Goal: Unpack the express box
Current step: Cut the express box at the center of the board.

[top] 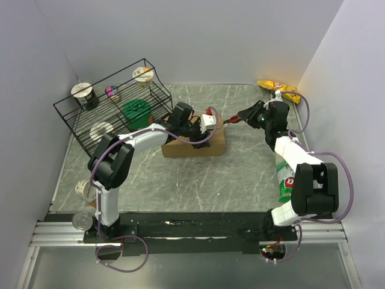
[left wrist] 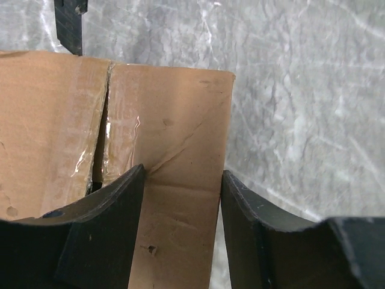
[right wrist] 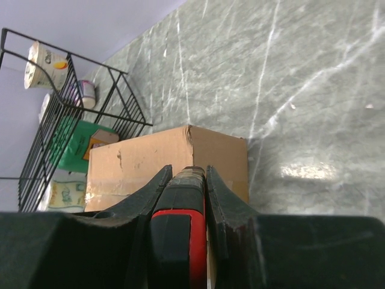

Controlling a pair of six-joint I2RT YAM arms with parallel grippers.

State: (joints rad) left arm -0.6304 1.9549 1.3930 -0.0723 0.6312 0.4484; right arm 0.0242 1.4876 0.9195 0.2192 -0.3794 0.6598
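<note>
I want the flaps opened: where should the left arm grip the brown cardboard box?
Probably a top flap of the brown rectangular cardboard box, at its edge along the split centre seam, from above: both flaps lie flat, and only that gap offers an edge.

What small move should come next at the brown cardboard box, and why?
Probably the right gripper should slide its red-and-black cutter along the taped centre seam: shiny tape lies across the flaps of the brown cardboard box, and the open left gripper hovers above it.
</note>
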